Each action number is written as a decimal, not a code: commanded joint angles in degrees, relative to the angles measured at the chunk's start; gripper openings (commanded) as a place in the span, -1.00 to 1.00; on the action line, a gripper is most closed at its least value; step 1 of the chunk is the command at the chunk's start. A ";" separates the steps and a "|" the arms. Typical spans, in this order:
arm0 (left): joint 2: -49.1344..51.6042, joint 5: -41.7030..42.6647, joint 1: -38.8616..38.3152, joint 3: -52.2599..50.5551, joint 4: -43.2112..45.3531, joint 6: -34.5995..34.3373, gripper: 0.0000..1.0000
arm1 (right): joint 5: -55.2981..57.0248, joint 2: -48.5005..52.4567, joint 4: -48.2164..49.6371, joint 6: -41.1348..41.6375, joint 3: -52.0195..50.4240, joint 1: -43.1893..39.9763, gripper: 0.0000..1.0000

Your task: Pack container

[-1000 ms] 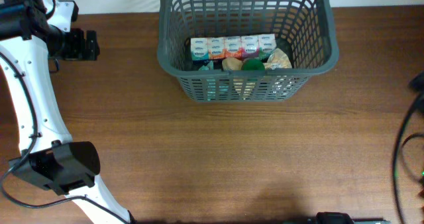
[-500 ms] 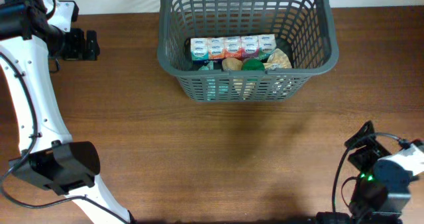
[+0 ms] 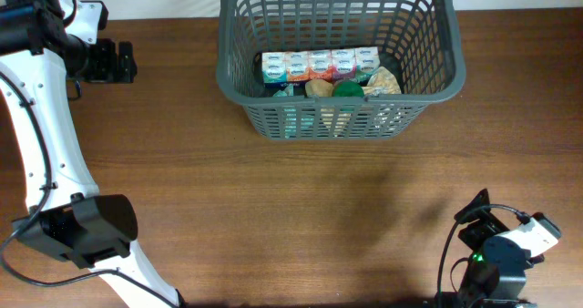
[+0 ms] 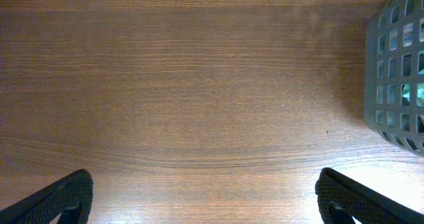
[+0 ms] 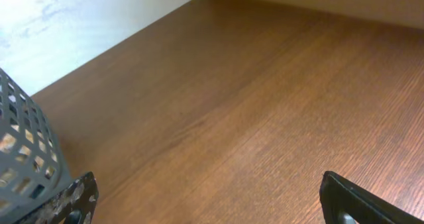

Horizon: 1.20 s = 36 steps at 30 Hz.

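Left gripper jaws spread as wide as they go, nothing between them, only bare table under it. Right gripper same: fully spread, holding nothing. Container = grey basket; it sits off to the right of the left gripper, well apart, and only its slotted wall shows at the right edge of the left wrist view. From the right gripper the basket is ahead and to its left, with a corner of the wall showing just above the left finger in the right wrist view, not touching.

Inside the basket: a row of small cartons along the back, with a green round thing and a pale bag in front of them; other bits are too hidden to name.

Step, my guess: between picks, or packing is already finished, since both arms are away from the basket and no loose item shows on the wood in any view. Next move calls for a target. If one turns up, the nearer arm drops jaws-apart over it, closes, lifts over the rim and releases inside. Otherwise leave both arms clear of the basket wall
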 commanded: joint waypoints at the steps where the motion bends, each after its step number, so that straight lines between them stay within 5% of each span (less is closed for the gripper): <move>1: -0.98 0.81 0.31 -0.11 -0.02 -0.76 0.98 | -1.38 -4.35 0.24 0.11 -3.23 -0.17 0.98; 11: -0.98 0.81 0.31 -0.11 -0.04 -0.76 0.98 | -13.99 -4.76 2.75 0.09 -8.26 -0.17 0.98; 36: -3.02 0.81 0.00 -0.13 -0.04 -0.76 0.98 | -13.92 -4.74 2.75 0.09 -8.26 -0.17 0.98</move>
